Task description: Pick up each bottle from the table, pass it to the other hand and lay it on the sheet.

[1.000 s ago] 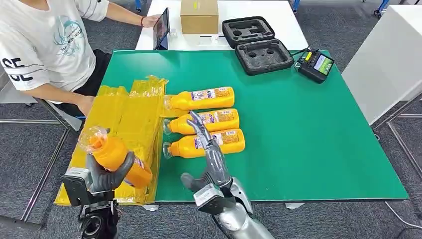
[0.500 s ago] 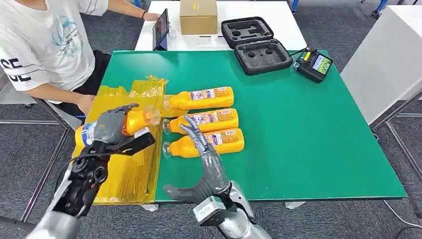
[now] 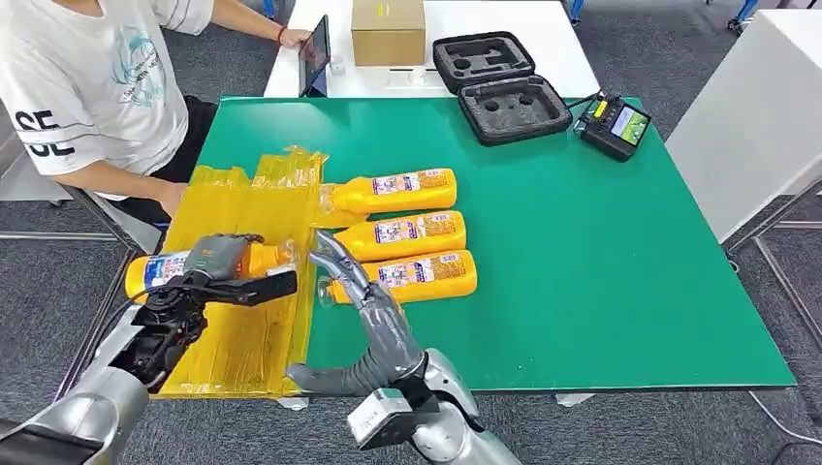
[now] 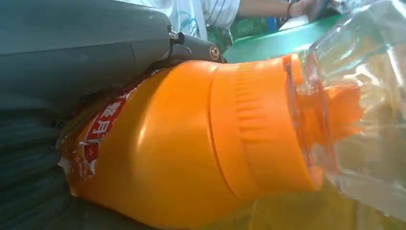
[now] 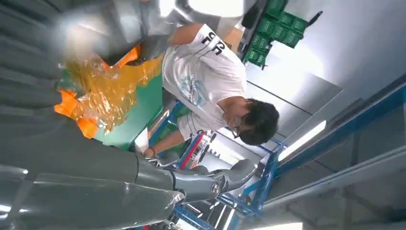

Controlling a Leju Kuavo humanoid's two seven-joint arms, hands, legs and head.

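Note:
My left hand (image 3: 215,263) grips an orange bottle (image 3: 163,268) lying on its side low over the yellow sheet (image 3: 242,208), clear cap toward the table's middle. The left wrist view shows that bottle (image 4: 201,143) close up under the hand (image 4: 72,52). Three more orange bottles lie side by side on the green table (image 3: 582,271): far (image 3: 393,191), middle (image 3: 407,233), near (image 3: 412,277). My right hand (image 3: 363,305) is open with fingers stretched out, raised just in front of the near bottle's cap end, holding nothing. The right wrist view shows the hand (image 5: 72,158) bare.
A person in a white shirt (image 3: 87,87) sits at the table's left, one hand (image 3: 173,199) by the sheet's edge. At the back stand a tablet (image 3: 315,53), a cardboard box (image 3: 388,31), an open black foam case (image 3: 499,85) and a controller (image 3: 616,126).
My left hand has turned the bottle from upright to lying on its side and lowered it over the sheet. My right hand has drifted left and slightly toward the near edge, fingers still spread.

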